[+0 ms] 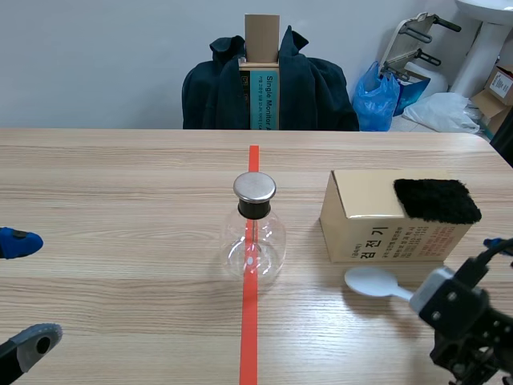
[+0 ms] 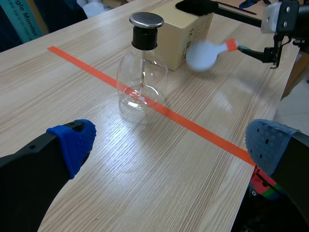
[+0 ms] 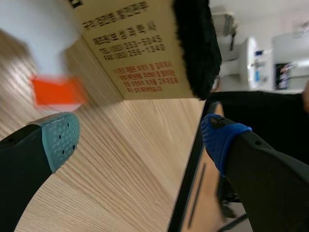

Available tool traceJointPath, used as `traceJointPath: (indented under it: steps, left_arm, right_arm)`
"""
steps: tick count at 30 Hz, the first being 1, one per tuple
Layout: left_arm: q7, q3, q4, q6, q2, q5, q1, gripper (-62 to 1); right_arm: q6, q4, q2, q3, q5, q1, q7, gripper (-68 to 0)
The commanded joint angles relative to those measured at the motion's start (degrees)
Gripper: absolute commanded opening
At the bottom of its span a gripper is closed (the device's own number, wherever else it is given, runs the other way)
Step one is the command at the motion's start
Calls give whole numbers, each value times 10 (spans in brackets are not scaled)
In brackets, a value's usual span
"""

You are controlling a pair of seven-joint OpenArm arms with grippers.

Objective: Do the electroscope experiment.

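The white spoon (image 3: pixel 38 34) is blurred and cut by the edge just ahead of the right gripper (image 3: pixel 140 140); in the scene view this gripper hides its handle end. Beyond the gripper, the box (image 3: pixel 140 53) and the black fur (image 3: pixel 195 48) are cut off too.

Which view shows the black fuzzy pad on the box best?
Scene view: the black fuzzy pad shows whole, lying on the cardboard box at its right end. The left wrist view catches only a sliver beyond the flask; the right wrist view shows it close, side-on, partly cut off.
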Motion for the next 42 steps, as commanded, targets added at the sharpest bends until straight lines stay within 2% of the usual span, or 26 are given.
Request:
traceJointPath:
  steps: [1, 5, 8, 10, 13, 16, 18, 21, 24, 27, 30, 34, 37, 42]
  left_arm:
    - [-10, 2, 4, -1, 3, -8, -3, 14]
    - [-10, 2, 4, -1, 3, -23, -3, 14]
    - [-10, 2, 4, -1, 3, -28, -3, 14]
    - [-10, 2, 4, -1, 3, -40, -3, 14]
    - [-10, 0, 4, 0, 3, -53, -3, 14]
    - [-12, 0, 5, 1, 3, -70, -6, 14]
    - [-12, -4, 5, 1, 3, -72, -6, 14]
    - [-12, -4, 5, 1, 3, -78, -6, 14]
    - [-12, -4, 5, 1, 3, -81, -6, 14]
    - [-12, -4, 5, 1, 3, -94, -6, 14]
    - [-12, -4, 5, 2, 3, -97, -6, 14]
    - [-12, -4, 5, 8, 3, -97, -6, 14]
    - [-12, -4, 5, 17, 3, -97, -6, 14]
    - [-12, -4, 5, 21, 3, -97, -6, 14]
  right_arm:
    - [17, 48, 47, 10, 52, 8, 3, -163]
    - [100, 115, 136, 28, 238, 9, 4, -164]
    - [149, 148, 190, 42, 334, 9, 17, -183]
    - [171, 162, 217, 49, 380, 9, 42, -243]
    - [205, 178, 249, 57, 430, 9, 84, -382]
    - [242, 183, 255, 73, 466, 9, 131, -539]
    - [274, 183, 251, 87, 489, 9, 161, -594]
    - [327, 183, 223, 114, 504, 9, 195, -662]
    - [378, 183, 176, 137, 503, 9, 221, -669]
    - [406, 182, 129, 152, 484, 9, 236, -669]
    - [418, 182, 90, 155, 458, 9, 236, -669]
    - [423, 182, 45, 155, 451, 9, 236, -669]
    - [426, 182, 26, 155, 447, 9, 236, -669]
    - [427, 182, 16, 155, 445, 9, 228, -669]
